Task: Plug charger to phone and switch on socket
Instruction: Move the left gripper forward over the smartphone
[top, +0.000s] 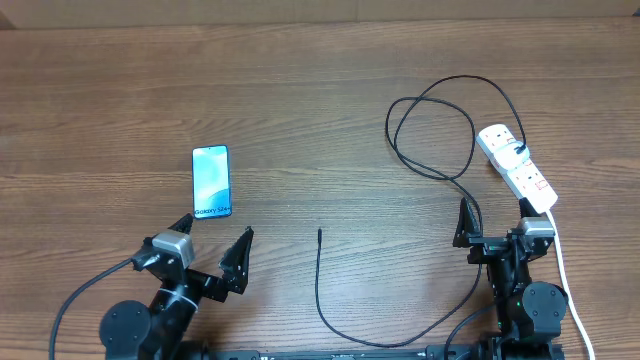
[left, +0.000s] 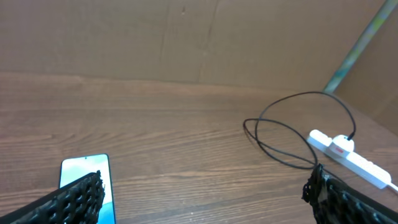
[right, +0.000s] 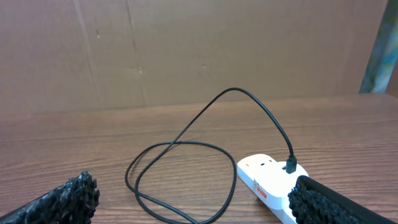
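Note:
The phone (top: 211, 182) lies face up, screen lit, left of centre; its far end shows behind my left finger in the left wrist view (left: 84, 171). The charger (top: 319, 270), a thin black cable, loops at the right and its free tip (top: 319, 232) rests on bare wood mid-table. Its other end is plugged into the white socket (top: 515, 165), which is also seen from both wrists (left: 351, 158) (right: 267, 177). My left gripper (top: 213, 240) stands open just below the phone, empty. My right gripper (top: 497, 232) stands open just short of the socket's near end, empty.
A thick white cord (top: 563, 265) runs from the socket down past my right arm to the table's front edge. The charger's loops (right: 236, 89) lie on the wood left of the socket. A brown cardboard wall stands behind the table.

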